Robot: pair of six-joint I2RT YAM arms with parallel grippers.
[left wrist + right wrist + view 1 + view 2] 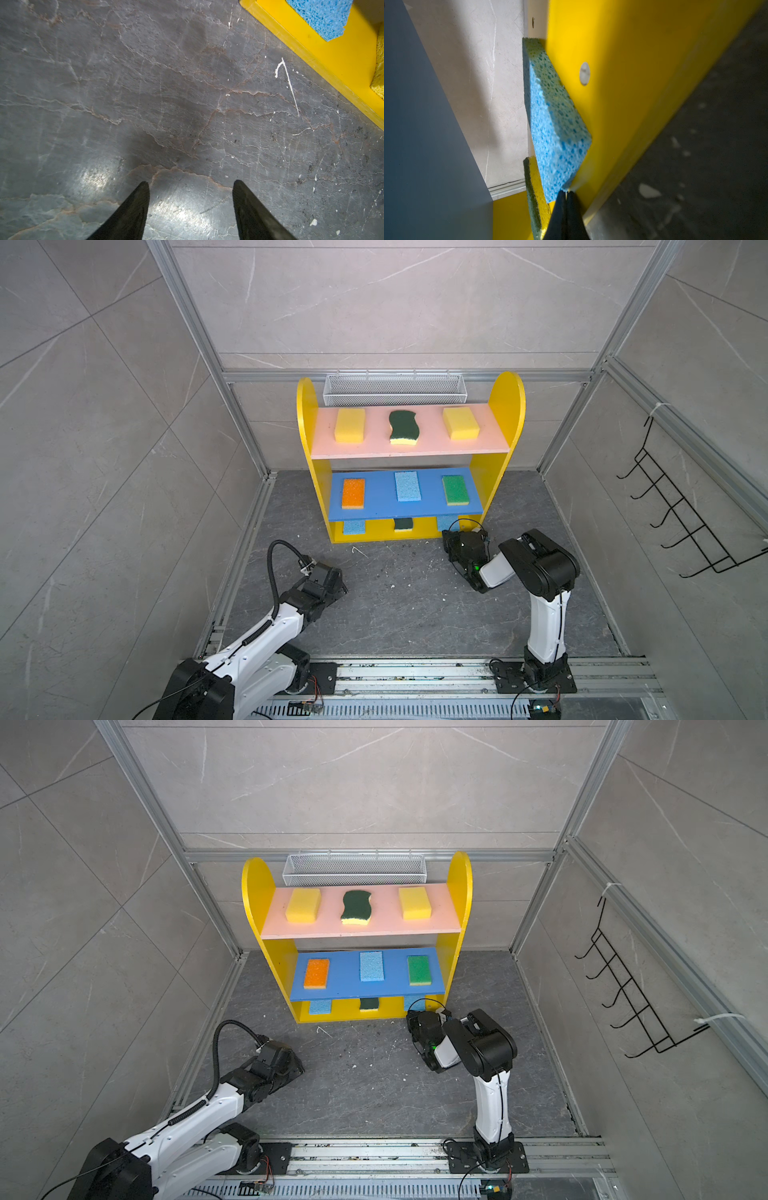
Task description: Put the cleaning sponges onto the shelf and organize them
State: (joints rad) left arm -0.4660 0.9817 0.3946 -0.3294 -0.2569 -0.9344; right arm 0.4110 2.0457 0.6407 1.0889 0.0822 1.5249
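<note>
Grey stone tabletop (145, 83) sat under my left pincer (190, 182), which hung low with its fingers spread and empty, well short of the shelf (505, 406). My right pincer (566, 192) was pressed together and pinched nothing. Its tips were at the front lip of the yellow base (419, 533), just beside the near corner of the right light blue sponge (556, 128); I could not tell whether they touched it.

That base carried three in a row, mostly hidden under the board above: left light blue sponge (354, 526), lower scourer (403, 524) in the middle, and the right light blue one.

On the blue board (382, 506), flat and apart, were the orange sponge (353, 492), middle light blue sponge (407, 486) and green sponge (455, 489).

On the pink board (374, 448) were the left yellow sponge (350, 425), the upper scourer (402, 427) dark side up, and the right yellow sponge (460, 423), slightly turned.

All nine sponges were on the shelf, three per tier.

Behind the shelf top, a white mesh basket (395, 389) hung on the back rail.
</note>
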